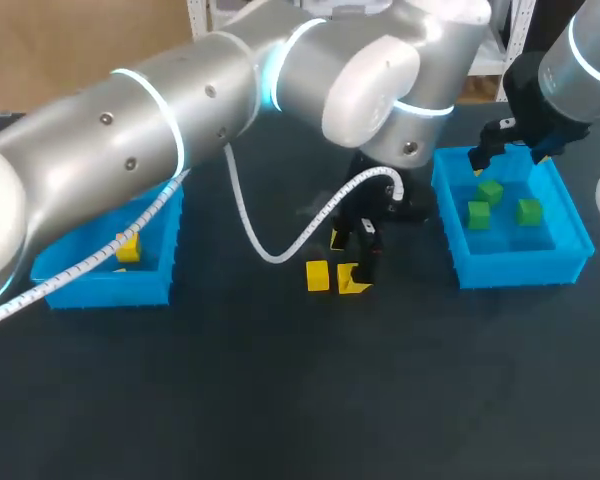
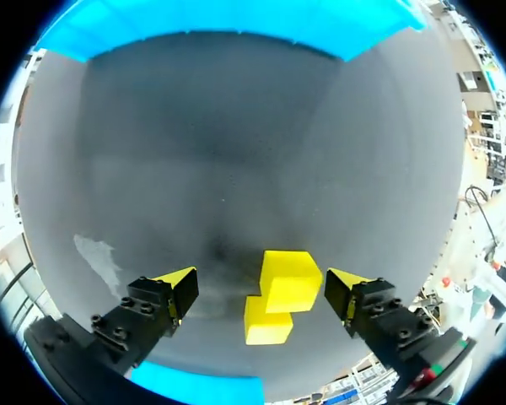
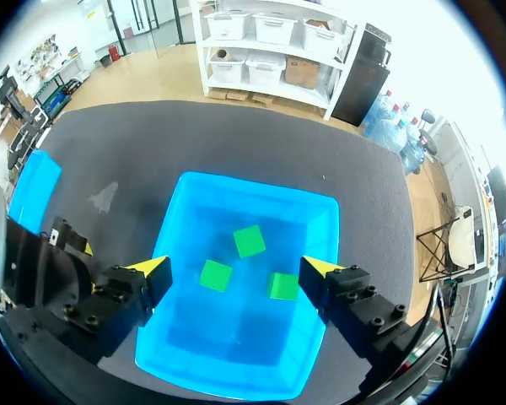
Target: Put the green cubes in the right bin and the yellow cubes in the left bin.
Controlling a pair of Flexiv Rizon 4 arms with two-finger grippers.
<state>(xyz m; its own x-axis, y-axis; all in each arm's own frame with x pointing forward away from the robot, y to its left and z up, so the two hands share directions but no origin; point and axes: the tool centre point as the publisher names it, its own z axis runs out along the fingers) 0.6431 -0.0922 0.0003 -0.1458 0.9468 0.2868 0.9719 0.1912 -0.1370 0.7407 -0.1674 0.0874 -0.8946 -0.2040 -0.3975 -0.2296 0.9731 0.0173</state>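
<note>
Left gripper (image 2: 261, 288) spread wide with nothing gripped, right gripper (image 3: 236, 274) open too, hanging above the right bin (image 1: 520, 268).
One yellow cube (image 2: 290, 277) sits between the left tips with a gap on both sides, and a second cube (image 2: 267, 327) is close to it, nearer the wrist. Three green cubes (image 3: 250, 241) lie in the right bin under the right gripper. Left bin (image 1: 100, 290) has one more yellow block (image 1: 128, 250) in it.
</note>
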